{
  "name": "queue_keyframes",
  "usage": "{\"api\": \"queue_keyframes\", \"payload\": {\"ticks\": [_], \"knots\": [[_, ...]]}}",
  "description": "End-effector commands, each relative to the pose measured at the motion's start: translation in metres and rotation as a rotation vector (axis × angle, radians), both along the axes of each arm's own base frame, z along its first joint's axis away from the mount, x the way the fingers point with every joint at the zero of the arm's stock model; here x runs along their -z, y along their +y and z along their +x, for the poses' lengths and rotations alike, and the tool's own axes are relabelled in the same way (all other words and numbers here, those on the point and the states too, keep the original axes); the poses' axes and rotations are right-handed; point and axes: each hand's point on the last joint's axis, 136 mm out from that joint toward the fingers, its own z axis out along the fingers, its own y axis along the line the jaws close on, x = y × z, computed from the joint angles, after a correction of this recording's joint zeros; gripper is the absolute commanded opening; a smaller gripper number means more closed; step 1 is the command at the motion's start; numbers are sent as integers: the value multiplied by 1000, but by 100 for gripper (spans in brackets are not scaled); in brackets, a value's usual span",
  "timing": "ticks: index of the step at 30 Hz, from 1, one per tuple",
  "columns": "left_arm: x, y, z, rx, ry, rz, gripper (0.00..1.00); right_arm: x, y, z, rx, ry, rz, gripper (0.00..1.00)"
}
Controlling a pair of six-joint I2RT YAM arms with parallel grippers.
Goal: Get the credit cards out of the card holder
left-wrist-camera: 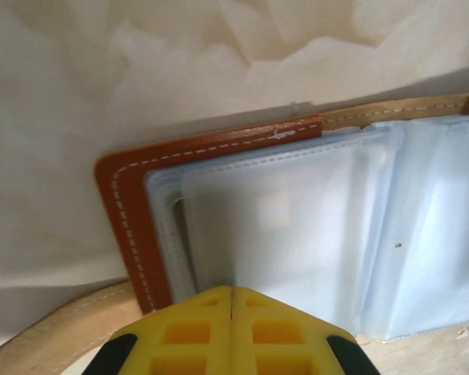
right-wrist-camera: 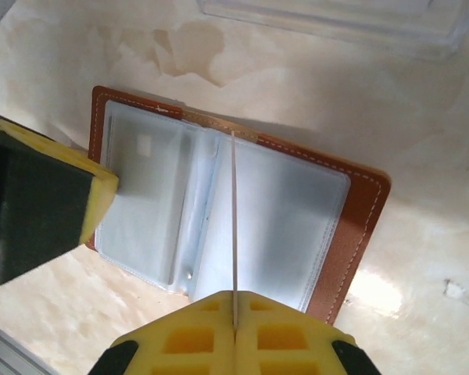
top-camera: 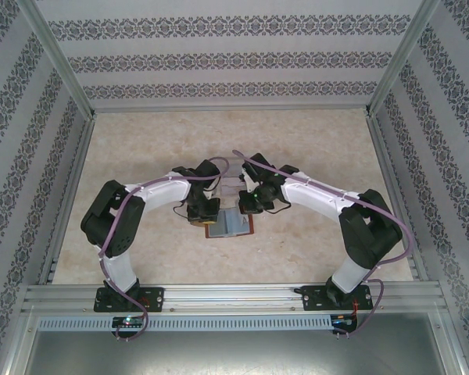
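Observation:
The card holder (right-wrist-camera: pixel 359 226) lies open on the table, reddish-brown leather with pale clear sleeves inside; it also shows under the arms (top-camera: pixel 230 227). My right gripper (right-wrist-camera: pixel 234 295) is shut on a credit card (right-wrist-camera: pixel 234 211), seen edge-on as a thin whitish line standing over the middle fold. My left gripper (left-wrist-camera: pixel 232 289) is shut with nothing between its jaws, and its yellow tip rests on the holder's left sleeve (left-wrist-camera: pixel 297 226). That left gripper's fingertip (right-wrist-camera: pixel 94 191) shows pressing the left page in the right wrist view. Other cards cannot be made out in the sleeves.
A clear ribbed plastic tray (right-wrist-camera: pixel 336 23) lies just beyond the holder. Both arms bend inward and meet over the middle of the beige table (top-camera: pixel 141 148). Patterned walls and aluminium rails (top-camera: pixel 234 295) close in the workspace.

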Motion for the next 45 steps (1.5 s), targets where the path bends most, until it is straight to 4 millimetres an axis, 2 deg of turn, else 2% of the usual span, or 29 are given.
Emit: {"api": "queue_keyframes", "payload": {"ticks": [1, 8, 15, 22, 28, 37, 45], "knots": [[-13, 13, -1, 0, -31, 50, 2, -19, -2, 9, -184, -137, 0, 0], [-25, 17, 4, -34, -77, 25, 2, -22, -12, 17, -417, -210, -42, 1], [-32, 23, 10, -85, -105, -23, 3, -32, -11, 19, -724, -288, -78, 0], [-32, 37, 8, -124, -108, -33, 3, -37, -19, 40, -929, -335, -220, 0], [-28, 48, 4, -153, -96, -39, 3, -40, -25, 68, -1037, -349, -342, 0], [-27, 61, 0, -196, -91, -37, 3, -45, -14, 105, -1129, -364, -377, 0], [-24, 64, 0, -219, -80, -39, 3, -44, -2, 130, -1174, -384, -391, 0]]}}
